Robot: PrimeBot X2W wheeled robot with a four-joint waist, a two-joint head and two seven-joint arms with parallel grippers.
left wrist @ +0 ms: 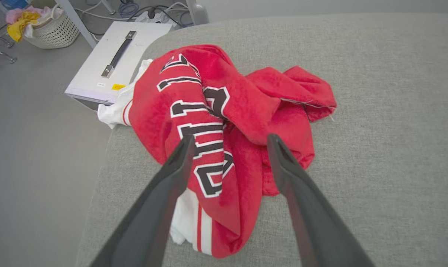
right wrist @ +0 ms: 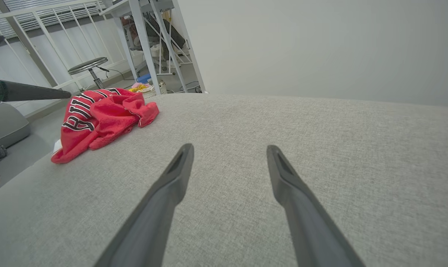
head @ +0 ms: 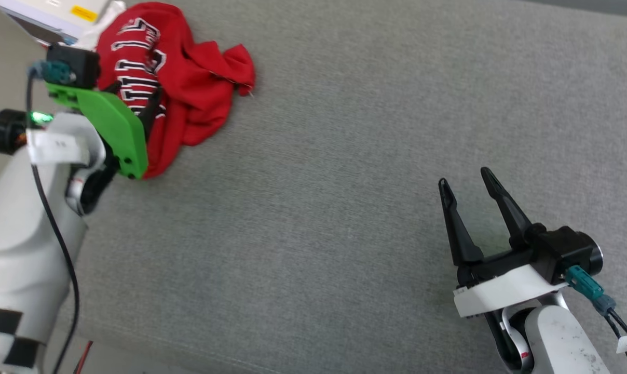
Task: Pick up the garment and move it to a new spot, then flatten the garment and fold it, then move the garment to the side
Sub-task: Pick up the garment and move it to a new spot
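We have a wide open stretch of grey counter (head: 344, 156) between the crumpled shirt (head: 189, 83) at its left corner and our right pincer (head: 464, 177). Off that corner, a white box (left wrist: 112, 63) stands close by the edge.

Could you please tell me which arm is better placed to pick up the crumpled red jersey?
Left. The left gripper is open right by the garment and aimed at it; the right gripper, also open, is far away across the grey surface.

Lab or test room, not a home. Floor cables (left wrist: 129, 6), white equipment case (left wrist: 109, 70), stool (right wrist: 87, 66), metal-frame bench (right wrist: 142, 40), grey fabric worktable (head: 344, 156).
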